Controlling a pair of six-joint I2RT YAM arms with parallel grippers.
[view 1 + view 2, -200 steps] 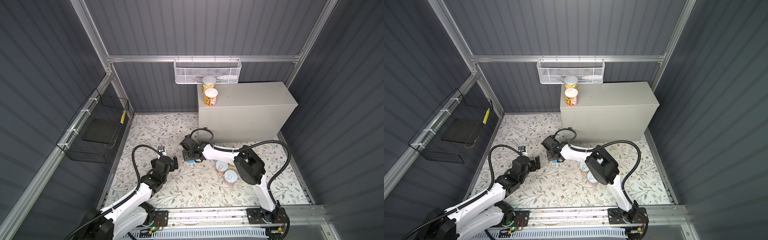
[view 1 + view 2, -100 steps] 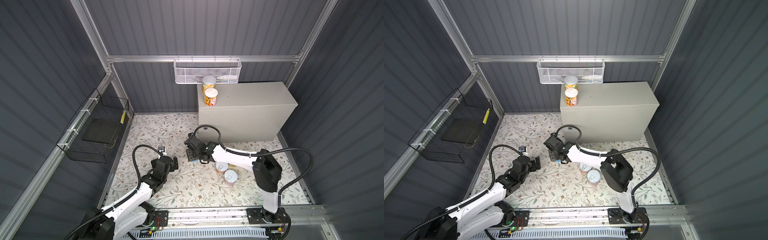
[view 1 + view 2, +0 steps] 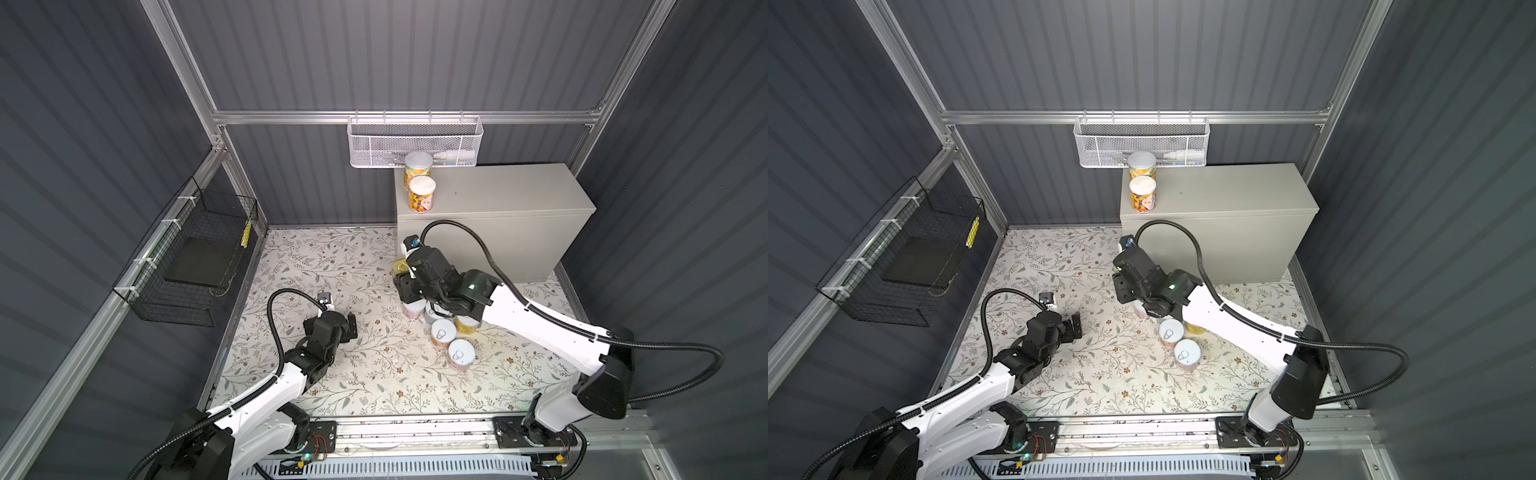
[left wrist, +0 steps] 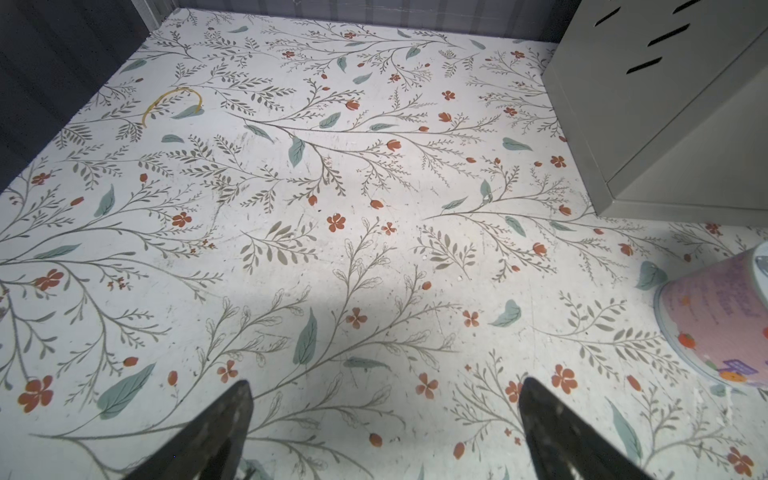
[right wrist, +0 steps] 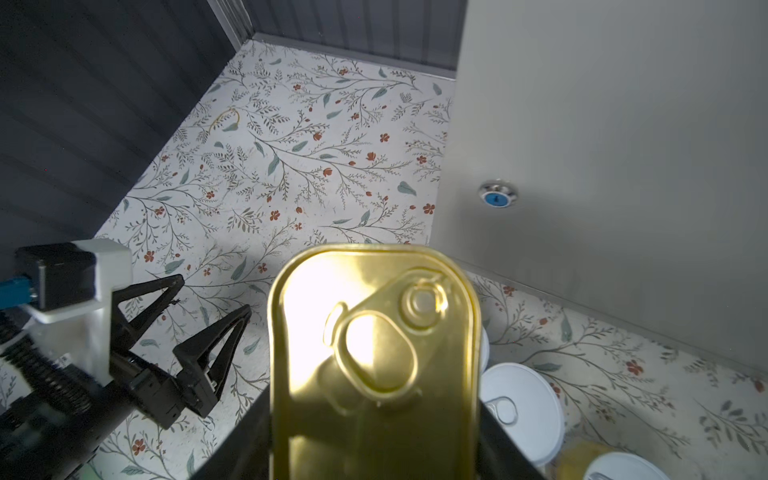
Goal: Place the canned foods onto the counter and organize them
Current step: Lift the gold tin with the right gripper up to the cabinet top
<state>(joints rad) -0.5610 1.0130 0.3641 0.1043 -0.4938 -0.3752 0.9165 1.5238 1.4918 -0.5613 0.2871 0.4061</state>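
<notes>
My right gripper (image 3: pixel 401 275) (image 5: pixel 374 415) is shut on the flat gold tin (image 5: pixel 374 353) (image 3: pixel 400 267) and holds it in the air before the counter (image 3: pixel 498 195) (image 3: pixel 1225 195) (image 5: pixel 623 145), above the floor cans. Two orange-labelled cans (image 3: pixel 417 168) (image 3: pixel 422 195) stand on the counter's left end. Several cans (image 3: pixel 442 332) (image 3: pixel 461 354) (image 3: pixel 1171 332) stand clustered on the floral floor under my right arm. My left gripper (image 3: pixel 351 326) (image 3: pixel 1076 328) (image 4: pixel 384 399) hovers open and empty over bare floor, with a pink can (image 4: pixel 715 324) off to its side.
A white mesh basket (image 3: pixel 415 141) hangs on the back wall just above the counter. A black wire basket (image 3: pixel 191 266) hangs on the left wall. A yellow rubber band (image 4: pixel 172 104) lies on the floor near the back left corner.
My right gripper has risen from the floor with the gold tin and moved back and right toward the counter's front. The left arm has hardly moved.
</notes>
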